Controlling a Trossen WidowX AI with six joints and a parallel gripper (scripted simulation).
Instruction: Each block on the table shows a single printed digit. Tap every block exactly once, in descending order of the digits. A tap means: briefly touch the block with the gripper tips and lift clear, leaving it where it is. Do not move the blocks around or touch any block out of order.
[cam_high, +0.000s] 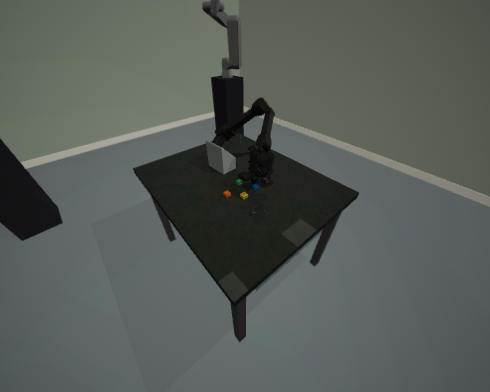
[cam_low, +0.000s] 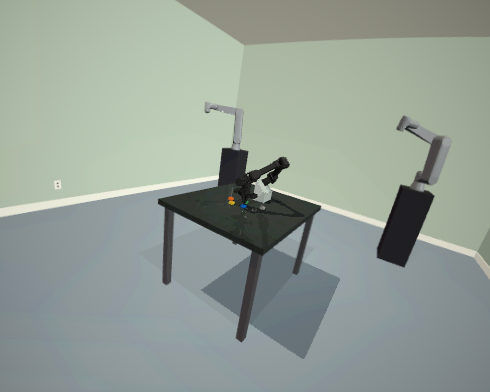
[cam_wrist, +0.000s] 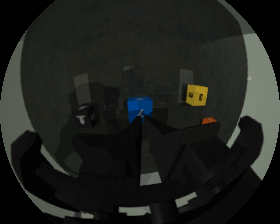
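Note:
Several small blocks lie on the dark table (cam_high: 200, 210) (cam_low: 280, 220). They are a blue block (cam_high: 256, 187) (cam_low: 243, 206) (cam_wrist: 134, 105), a yellow block (cam_high: 244, 195) (cam_wrist: 196, 95), an orange block (cam_high: 227, 193) (cam_low: 231, 199) (cam_wrist: 209, 121), a green block (cam_high: 239, 182), a black block (cam_high: 258, 210) (cam_wrist: 84, 117) and a white block. My gripper (cam_high: 254, 181) (cam_low: 243, 199) (cam_wrist: 141, 118) points down right over the blue block. Its fingers are shut together, with the tips in front of the block's near face. I cannot read the digits.
A white wedge-shaped box (cam_high: 219, 156) (cam_low: 263, 193) stands on the table behind the blocks, beside the arm's base. Two robot arms on black pedestals (cam_high: 227, 100) (cam_low: 404, 225) stand on the floor around the table.

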